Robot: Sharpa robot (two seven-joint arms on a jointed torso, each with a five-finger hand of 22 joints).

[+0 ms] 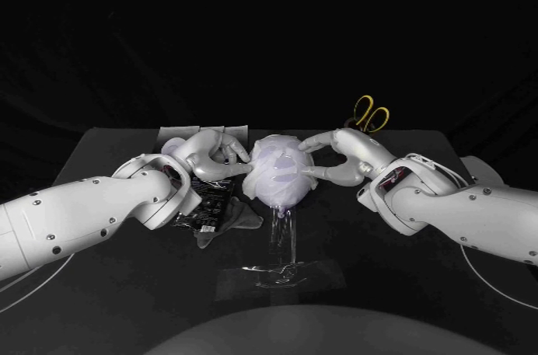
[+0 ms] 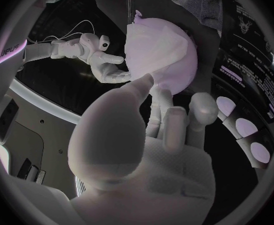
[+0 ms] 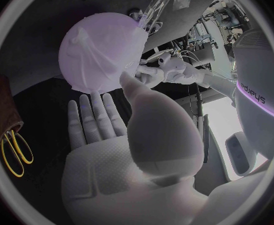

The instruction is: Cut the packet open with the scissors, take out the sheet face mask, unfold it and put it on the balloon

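Mask-covered balloon (image 1: 279, 181) between left hand (image 1: 214, 158) and right hand (image 1: 337, 158), yellow-handled scissors (image 1: 370, 114) behind.

The left arm (image 1: 90, 215) and the right arm (image 1: 471, 207) have smooth, glossy white shells, thick and rounded, with small dark screws (image 1: 56, 250) set flush along their flanks. Near each wrist the shell gives way to a white slotted cuff (image 1: 417, 168), and dark parts and reddish wiring show through its gaps. A thin white cable (image 1: 476, 277) loops out below each forearm. Grey lettering (image 3: 252, 91) runs along the robot's body shell, beside a narrow violet band (image 3: 262, 110). The left hand (image 1: 213, 159) and the right hand (image 1: 337, 159) are matte silver, with rounded, segmented fingers (image 3: 90, 117). The right palm (image 3: 106, 177) has a finely stippled skin.
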